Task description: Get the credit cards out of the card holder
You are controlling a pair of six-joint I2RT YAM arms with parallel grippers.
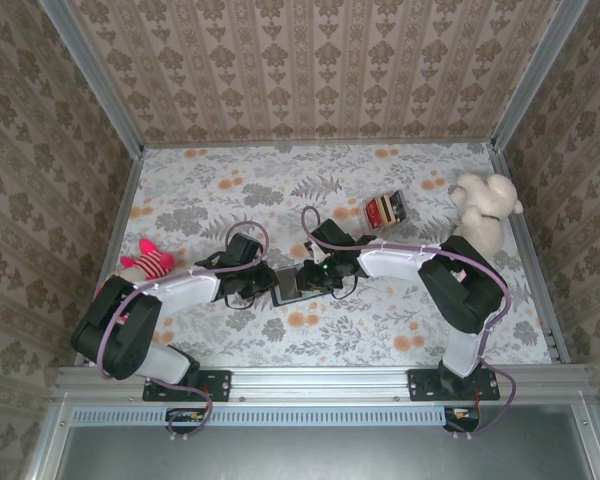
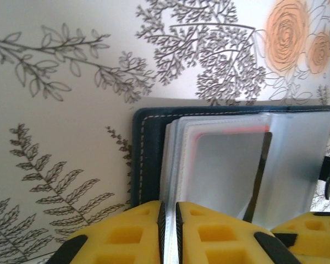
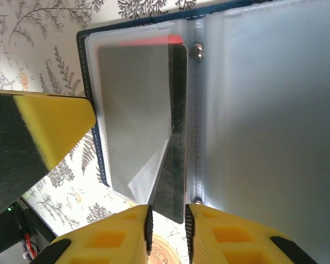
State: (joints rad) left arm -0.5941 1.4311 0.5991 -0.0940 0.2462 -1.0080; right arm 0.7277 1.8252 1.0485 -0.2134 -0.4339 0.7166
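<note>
Right gripper (image 3: 168, 213): jaws narrow around lower end of dark credit card (image 3: 176, 110), pinch unconfirmed; card's long axis runs up-frame from it into card holder (image 3: 264, 121).

I see the floral table (image 1: 380, 325) carrying the open holder (image 1: 288, 284), flat between left gripper (image 1: 266, 285) and right gripper (image 1: 317, 277). Beyond the right gripper lies a striped block (image 1: 385, 209), with a white bear (image 1: 483, 212) farther right. A pink toy (image 1: 148, 262) lies left of the left gripper.
</note>
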